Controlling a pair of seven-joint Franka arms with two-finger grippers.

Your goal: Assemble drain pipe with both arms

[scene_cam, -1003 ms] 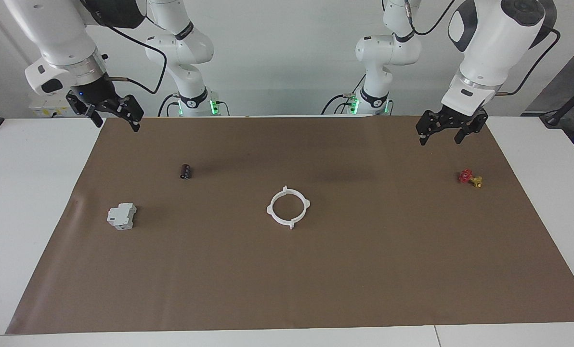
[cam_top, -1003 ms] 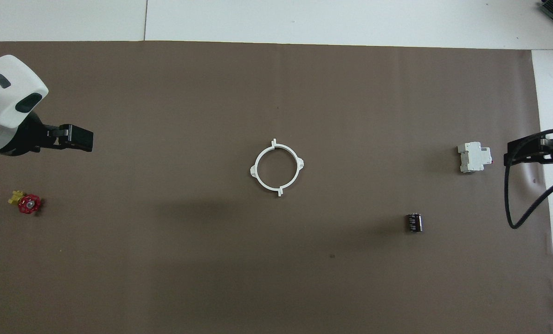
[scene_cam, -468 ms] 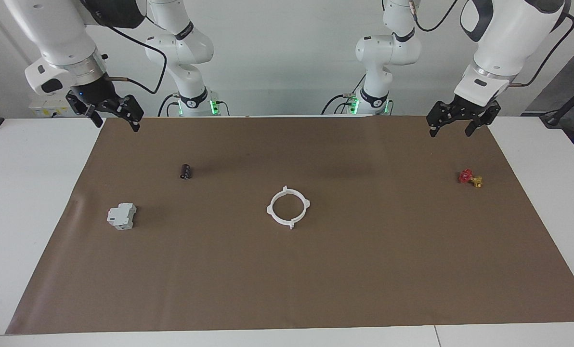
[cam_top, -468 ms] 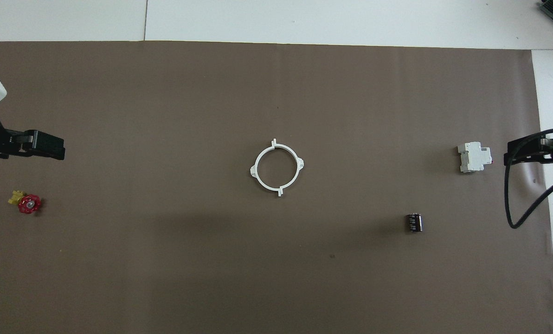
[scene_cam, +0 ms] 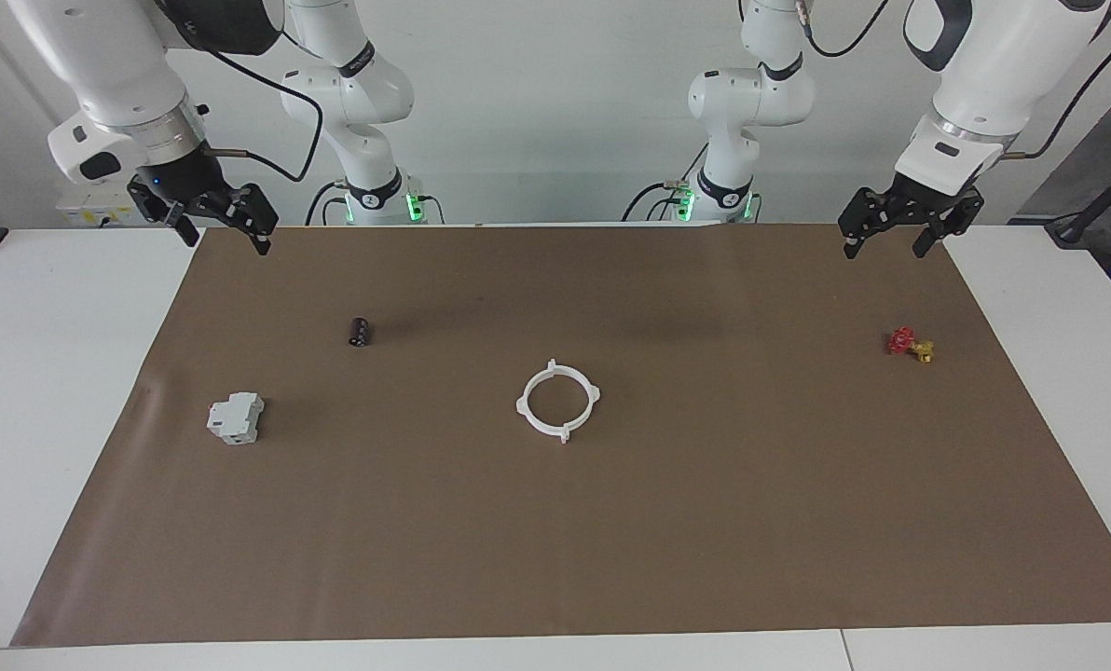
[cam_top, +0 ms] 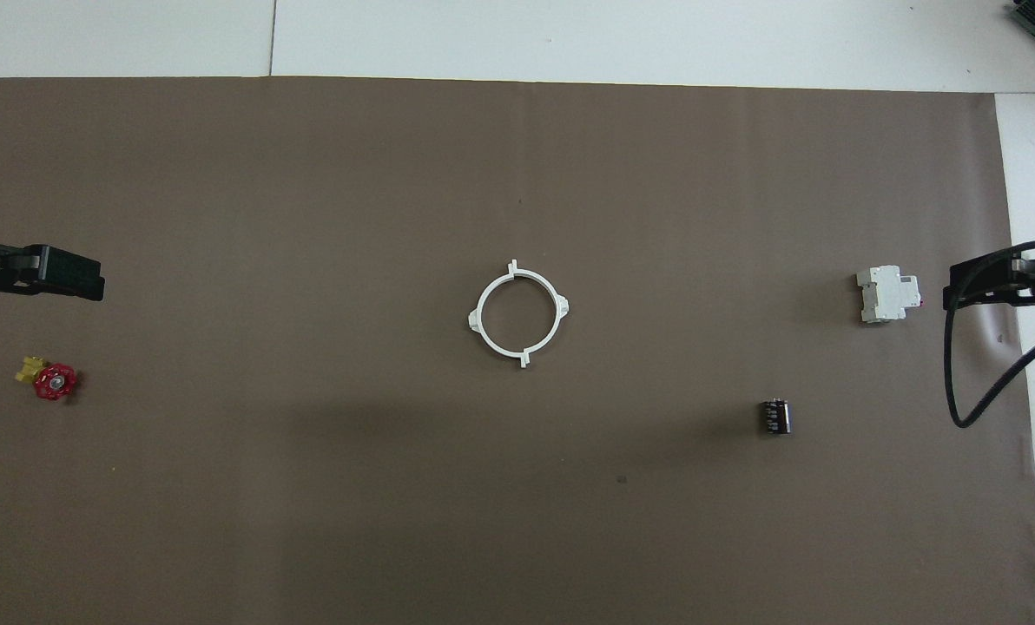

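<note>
Facing view: the drain pipe (scene_cam: 558, 401) is lying as one closed ring at the frame's centre on the tabletop (scene_cam: 61, 373), apparently joined. The left hand (scene_cam: 896, 239), upper right, and right hand (scene_cam: 218, 233), upper left, are hanging open and empty, clear of it.

The drain pipe (scene_cam: 558, 400), two thin white half-rings joined into one closed ring with small tabs sticking out around its rim, lies flat on the brown mat near the table's middle, untouched.
</note>
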